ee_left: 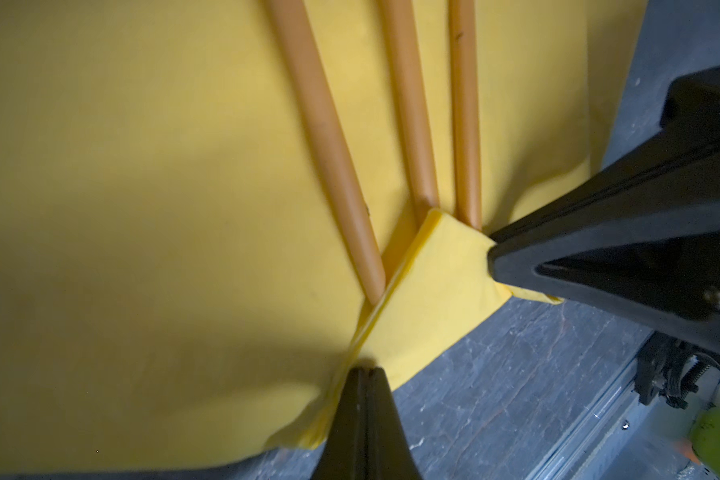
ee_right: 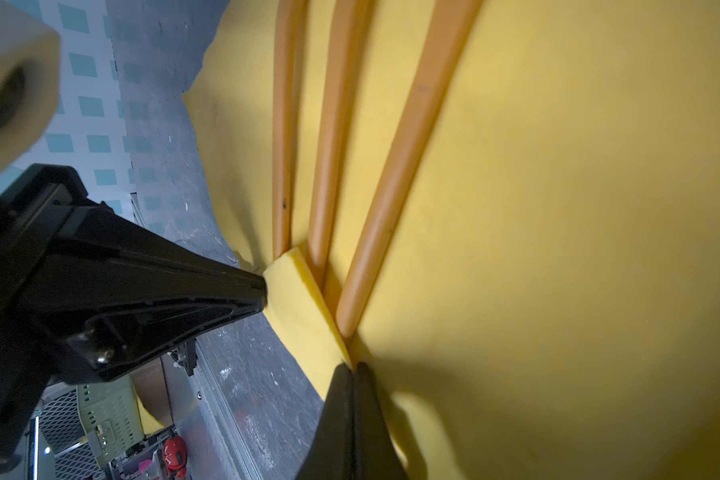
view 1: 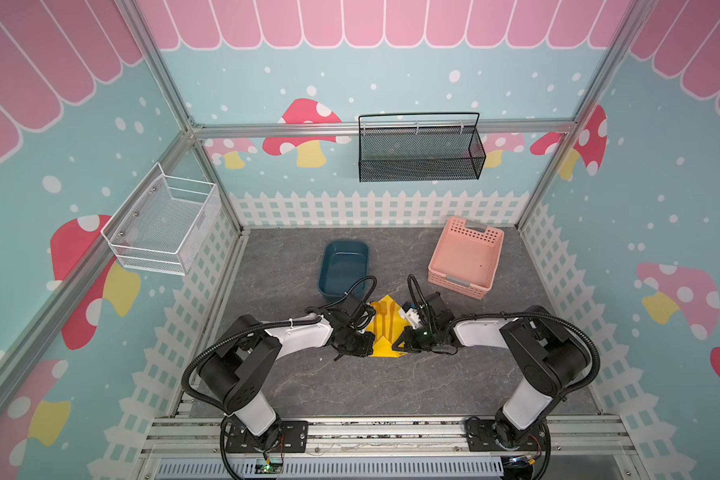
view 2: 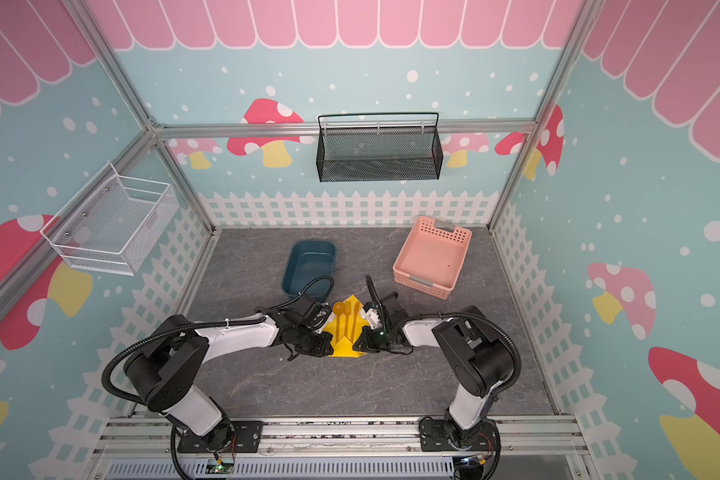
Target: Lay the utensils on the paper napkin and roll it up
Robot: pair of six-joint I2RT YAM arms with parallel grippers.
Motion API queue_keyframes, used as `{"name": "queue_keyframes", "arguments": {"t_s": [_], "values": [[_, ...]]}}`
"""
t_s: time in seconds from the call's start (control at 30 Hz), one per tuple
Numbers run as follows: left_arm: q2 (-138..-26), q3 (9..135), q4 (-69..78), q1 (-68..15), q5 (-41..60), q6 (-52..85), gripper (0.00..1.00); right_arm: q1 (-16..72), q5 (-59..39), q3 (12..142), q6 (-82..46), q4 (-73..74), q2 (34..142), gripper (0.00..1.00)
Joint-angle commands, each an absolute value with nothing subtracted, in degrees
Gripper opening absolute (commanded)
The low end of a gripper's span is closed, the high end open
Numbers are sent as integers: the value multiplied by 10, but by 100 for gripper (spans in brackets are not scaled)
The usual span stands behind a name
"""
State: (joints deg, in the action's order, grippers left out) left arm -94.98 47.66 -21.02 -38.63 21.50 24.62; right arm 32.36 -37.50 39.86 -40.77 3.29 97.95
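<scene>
Three orange utensils (ee_left: 408, 104) already lie side by side on the yellow napkin (ee_left: 142, 208), just beside the blue tub (view 2: 308, 266). The left gripper (ee_left: 362, 372) and right gripper (ee_right: 352, 368) each pinch the napkin's corner, folded over the handle ends. Rolling has barely begun.

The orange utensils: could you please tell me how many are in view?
3, side by side on the yellow napkin in a top view: spoon left, fork middle, knife right. None seems hidden.

The grey tabletop (view 1: 350, 386) bears a yellow paper napkin (view 1: 385, 348), blue tub (view 1: 324, 270) and pink basket (view 1: 458, 286).
</scene>
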Motion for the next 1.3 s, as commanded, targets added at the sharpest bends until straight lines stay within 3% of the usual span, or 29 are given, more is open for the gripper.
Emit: {"name": "queue_keyframes", "arguments": {"t_s": [0.0,0.37,0.8,1.27], "values": [[-949,483,-233,-380,192,236,1,325,-350,386,-408,5,977,0],[-940,561,-238,-415,249,245,1,325,-348,386,-406,5,983,0],[-1028,597,-222,-425,219,244,0,325,-345,377,-402,3,973,0],[-1023,587,-206,-425,189,249,0,324,-338,383,-395,-10,974,0]]}}
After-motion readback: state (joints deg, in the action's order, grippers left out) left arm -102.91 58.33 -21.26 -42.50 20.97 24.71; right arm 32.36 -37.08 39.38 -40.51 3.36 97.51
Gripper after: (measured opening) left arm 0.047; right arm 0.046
